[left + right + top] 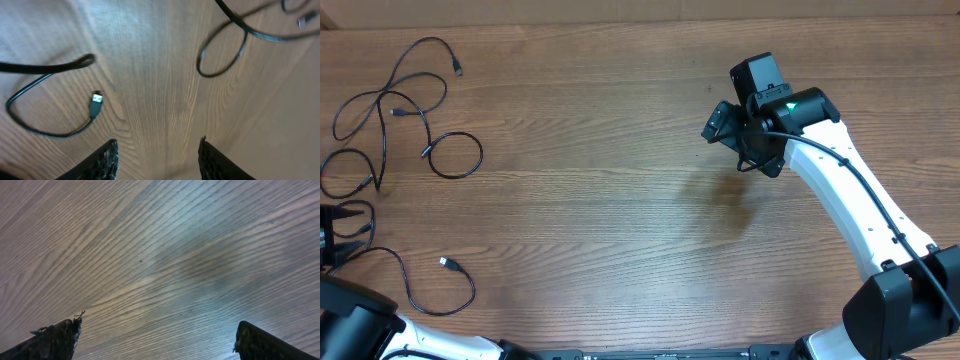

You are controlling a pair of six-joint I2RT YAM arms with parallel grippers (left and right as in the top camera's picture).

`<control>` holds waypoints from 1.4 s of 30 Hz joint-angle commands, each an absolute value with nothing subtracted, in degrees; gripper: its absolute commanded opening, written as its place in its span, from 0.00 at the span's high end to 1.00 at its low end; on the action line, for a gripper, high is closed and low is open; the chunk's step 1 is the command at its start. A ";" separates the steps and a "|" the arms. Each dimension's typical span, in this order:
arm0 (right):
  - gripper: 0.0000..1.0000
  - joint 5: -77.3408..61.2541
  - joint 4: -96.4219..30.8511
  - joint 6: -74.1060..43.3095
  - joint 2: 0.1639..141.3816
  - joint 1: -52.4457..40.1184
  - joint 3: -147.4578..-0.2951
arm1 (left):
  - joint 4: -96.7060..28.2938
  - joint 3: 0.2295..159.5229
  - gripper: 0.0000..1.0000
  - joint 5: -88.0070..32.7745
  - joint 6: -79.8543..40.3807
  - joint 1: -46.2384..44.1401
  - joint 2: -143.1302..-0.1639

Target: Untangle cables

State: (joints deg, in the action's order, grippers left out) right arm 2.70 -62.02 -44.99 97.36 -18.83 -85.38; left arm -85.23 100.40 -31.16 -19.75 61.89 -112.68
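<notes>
**Overhead:** The cables (pixel 383 135) lie as loose curly strands along the left edge of the surface (pixel 620 220). One strand runs toward the near-left corner. The left hand (pixel 360 228) hangs at that edge above the strands, partly cut off by the frame, and is not touching them. The right hand (pixel 738 142) hangs over bare wood toward the far-right corner, well apart from the cables.

**Left wrist:** Fingers (pixel 107 160) stand apart with bare wood between them. A plug end (pixel 96 101) and blurred loops lie beyond.

**Right wrist:** Fingers (pixel 55 337) are spread wide, holding nothing, with only wood grain showing.
</notes>
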 commanded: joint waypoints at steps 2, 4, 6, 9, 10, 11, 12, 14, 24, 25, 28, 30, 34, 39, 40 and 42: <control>0.00 1.04 -61.28 -44.84 97.76 -18.68 -85.49 | -85.27 99.85 0.44 -29.89 -13.96 55.75 -112.71; 0.00 0.93 -61.30 -44.84 97.76 -18.68 -85.49 | -85.32 99.83 0.39 -23.99 -15.46 51.81 -112.71; 0.00 0.91 -61.30 -44.84 97.76 -18.68 -85.49 | -85.45 99.83 0.28 -17.85 -18.00 48.14 -112.73; 0.00 0.91 -61.41 -44.82 97.76 -18.68 -85.49 | -85.71 99.66 0.12 -7.60 -23.40 41.93 -112.73; 0.00 0.91 -61.43 -44.56 97.76 -18.68 -85.49 | -86.04 99.48 0.11 -4.03 -25.85 39.55 -112.73; 0.00 0.91 -61.45 -44.42 97.76 -18.68 -85.49 | -86.37 99.35 0.11 -1.28 -28.01 37.63 -112.73; 0.00 0.91 -61.56 -44.42 97.76 -18.68 -85.49 | -86.54 99.20 0.12 0.95 -29.76 36.16 -112.73; 0.00 0.91 -61.80 -44.42 97.76 -18.68 -85.49 | -86.54 98.72 0.16 6.44 -33.56 33.15 -112.73; 0.00 0.91 -60.97 -44.45 97.76 -18.68 -85.49 | -84.73 88.66 0.28 9.15 -34.15 30.26 -112.73; 0.00 0.91 -60.90 -44.45 97.78 -18.68 -85.49 | -83.31 86.91 0.29 7.33 -32.53 30.26 -112.73; 0.00 0.93 -60.93 -44.42 97.97 -18.68 -85.49 | -78.43 81.30 0.28 1.23 -28.18 30.26 -112.73; 0.00 0.93 -60.95 -44.42 98.04 -18.68 -85.49 | -76.42 79.44 0.28 0.23 -28.21 30.26 -112.73; 0.00 0.93 -60.93 -44.42 98.08 -18.68 -85.49 | -75.31 78.11 0.34 -0.03 -26.89 30.24 -112.68; 0.00 0.93 -60.73 -44.42 98.08 -18.68 -85.49 | -77.69 78.11 0.36 -1.58 -26.83 30.24 -108.05; 0.00 0.93 -60.75 -44.42 98.08 -18.68 -85.49 | -78.04 78.08 0.36 -1.98 -26.83 30.24 -106.50; 0.00 0.93 -60.75 -44.42 98.08 -18.68 -85.49 | -78.43 78.08 0.35 -3.31 -26.81 30.24 -102.19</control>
